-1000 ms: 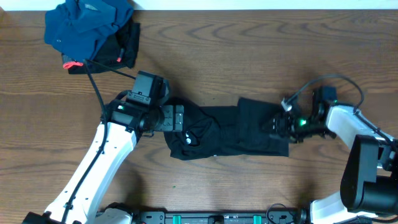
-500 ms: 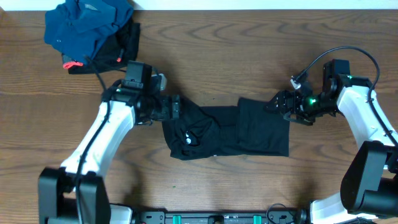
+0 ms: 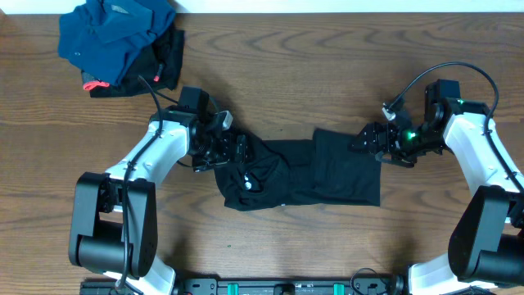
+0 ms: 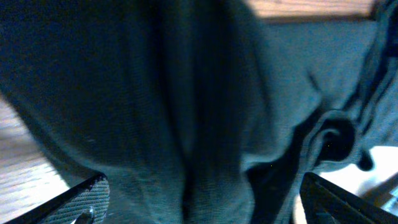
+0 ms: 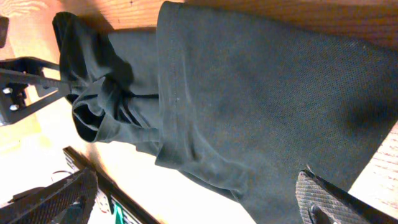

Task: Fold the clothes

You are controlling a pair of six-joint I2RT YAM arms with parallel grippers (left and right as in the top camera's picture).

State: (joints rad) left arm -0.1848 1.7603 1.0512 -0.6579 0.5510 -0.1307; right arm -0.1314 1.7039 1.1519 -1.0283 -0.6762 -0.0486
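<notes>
Clothes [image 3: 319, 172] between left claw [image 3: 239, 152], right claw [image 3: 364, 139]

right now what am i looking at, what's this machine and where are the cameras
A robot: a white left arm and white right arm at a brown wooden table. The wide picture comes from a camera fixed above; each close-up comes from a wrist camera, with the left fingers and right fingers in the bottom corners. Between the arms lies a large black fabric garment, bunched near the left arm. At the far left a crumpled dark blue garment partly covers a small black piece with red-pink tags. Both pairs of fingers are open, holding nothing.
</notes>
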